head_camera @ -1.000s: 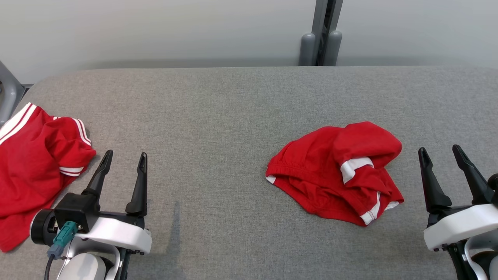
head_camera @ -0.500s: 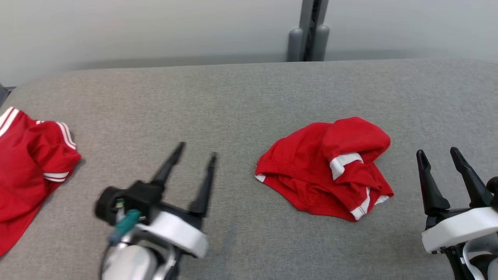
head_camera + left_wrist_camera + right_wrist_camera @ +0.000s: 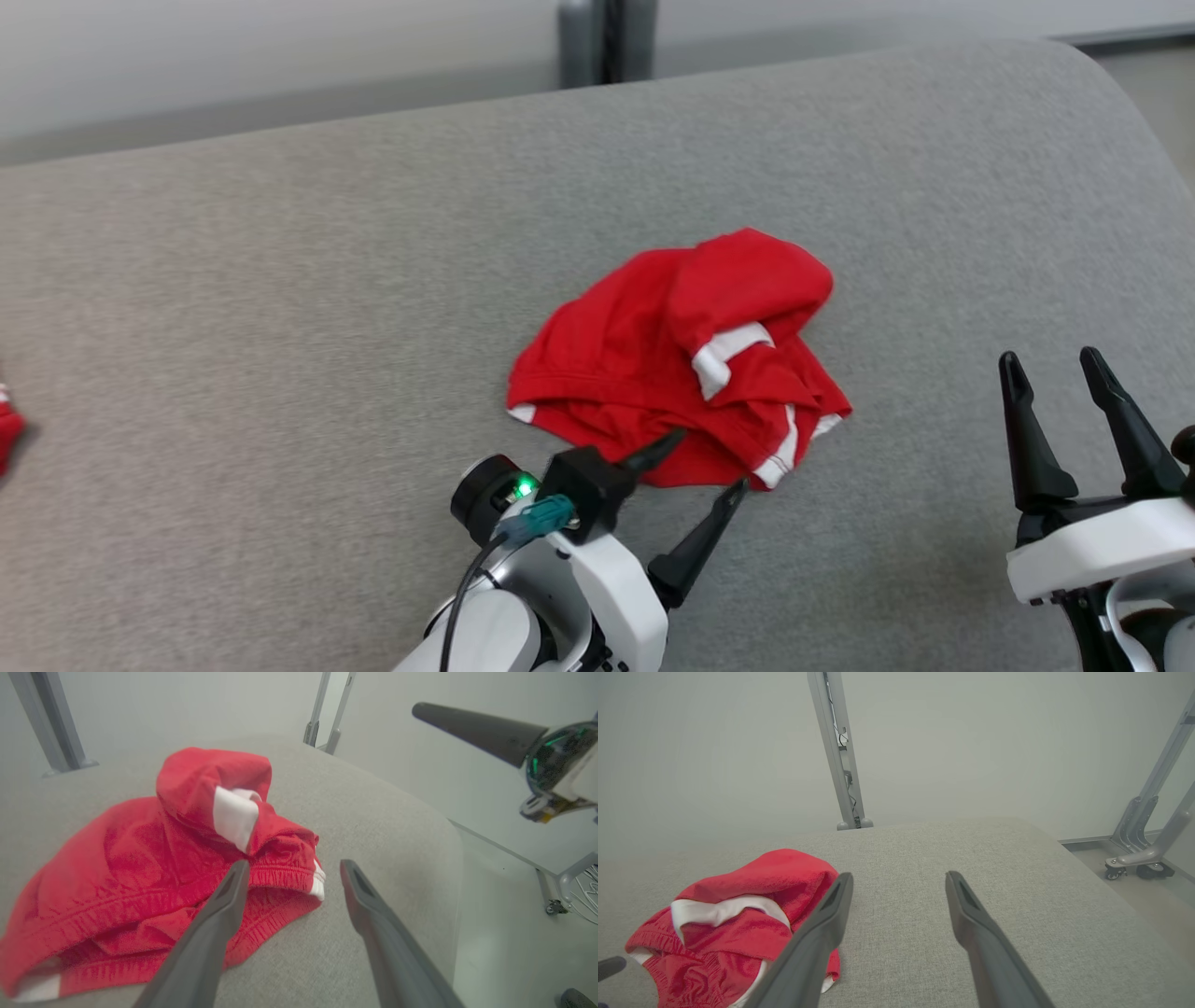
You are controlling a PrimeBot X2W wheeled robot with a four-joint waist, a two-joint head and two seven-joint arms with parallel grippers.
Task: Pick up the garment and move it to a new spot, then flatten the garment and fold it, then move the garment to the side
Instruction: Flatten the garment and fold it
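The garment (image 3: 672,355) is a crumpled heap of red cloth with white trim, lying in the middle of the grey padded table (image 3: 280,280). My left gripper (image 3: 708,461) is open at its near edge. One finger lies over the red hem and the other over bare table beside the corner. In the left wrist view the garment (image 3: 140,858) spreads to the left, and its white-tipped hem corner sits between the fingers of the left gripper (image 3: 294,863). My right gripper (image 3: 1049,357) stands open to the right of the garment, apart from it. The right wrist view has the garment (image 3: 738,914) left of the right gripper (image 3: 896,875).
A sliver of another red garment (image 3: 5,429) shows at the far left edge. The table's rounded right end (image 3: 1120,112) drops to the floor. A grey post (image 3: 607,37) stands behind the table. Frame legs on wheels (image 3: 1134,858) stand on the floor to the right.
The head camera has turned to the right, so everything has shifted left in the picture. My left arm has swung right, up to the garment's near edge. The right gripper has moved a little.
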